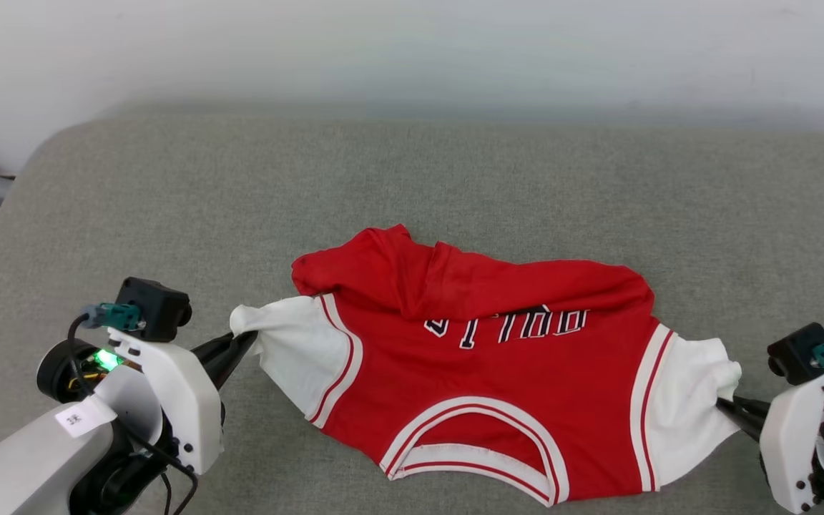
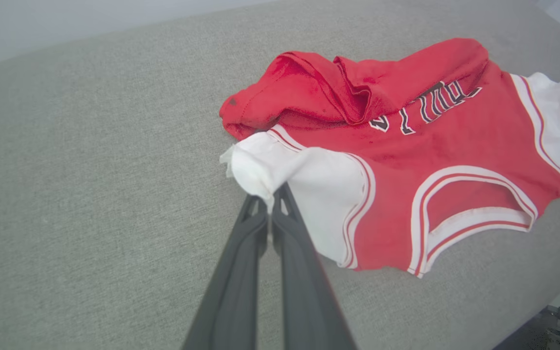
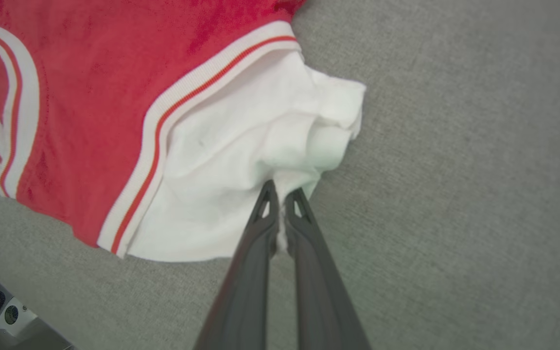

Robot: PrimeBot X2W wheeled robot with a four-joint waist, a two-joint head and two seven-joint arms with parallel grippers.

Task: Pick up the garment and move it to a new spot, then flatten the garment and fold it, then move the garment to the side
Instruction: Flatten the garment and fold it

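left end effector [image 2: 271, 197], right end effector [image 3: 282, 194]: both clamped, one sleeve [image 2: 309, 180] each | I reckon: to pull shirt [image 1: 498, 372] flat

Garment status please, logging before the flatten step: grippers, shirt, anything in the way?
Left gripper and right gripper each shut on a white sleeve tip. Garment lies on grey pad, hem bunched over lettering. Nothing seen in the way.
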